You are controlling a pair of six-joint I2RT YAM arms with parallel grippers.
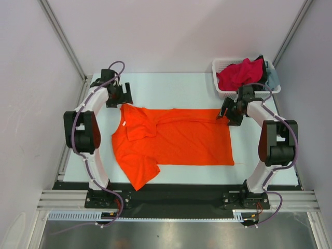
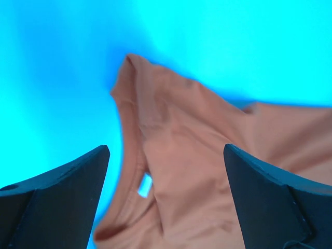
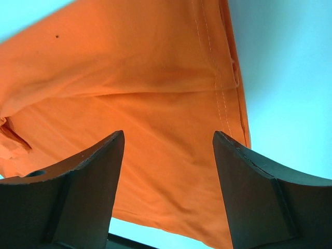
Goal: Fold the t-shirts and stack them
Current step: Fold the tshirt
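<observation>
Flanking one orange t-shirt (image 1: 176, 142), left hand (image 2: 166, 151) and right hand (image 3: 168, 136) stand open.

White mesh basket (image 1: 223, 62) sits at far right corner of pale table (image 1: 171, 91). Black strip (image 1: 176, 188) along near table edge, aluminium rail (image 1: 176, 198) just in front, then slotted white cable duct (image 1: 78, 215) and brushed metal sheet (image 1: 176, 236). Plain white walls (image 1: 171, 31), slanted metal post (image 1: 62, 36) at left.

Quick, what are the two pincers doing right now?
Left pincer: open, holding nothing, over the orange t-shirt.
Right pincer: open, holding nothing.
</observation>
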